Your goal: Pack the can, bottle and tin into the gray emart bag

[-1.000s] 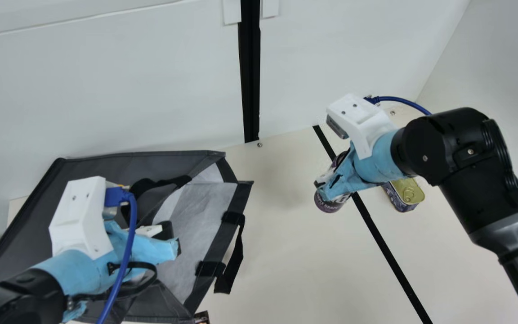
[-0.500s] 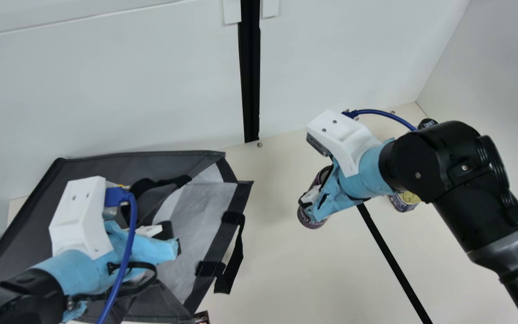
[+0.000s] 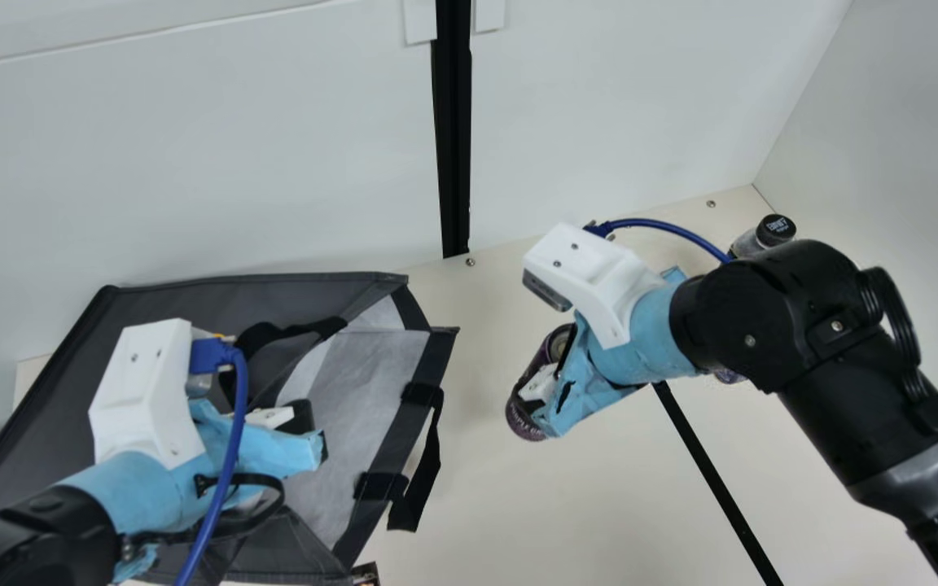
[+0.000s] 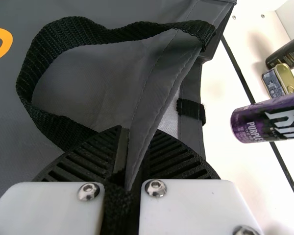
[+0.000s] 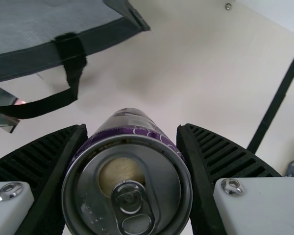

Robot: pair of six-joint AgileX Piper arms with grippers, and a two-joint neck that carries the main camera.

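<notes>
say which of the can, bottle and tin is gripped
The purple can: the right gripper holds it, whereas the bottle and tin rest on the table.

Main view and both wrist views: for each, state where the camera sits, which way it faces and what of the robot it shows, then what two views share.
Main view: on the neck, facing down over the table and bag; both arms show.
Left wrist view: on the left wrist, facing the bag's edge, held by the left gripper; its fingers show.
Right wrist view: on the right wrist, facing past the can toward table and bag; the right gripper shows.
Shared: both wrist views show the bag and can.
</notes>
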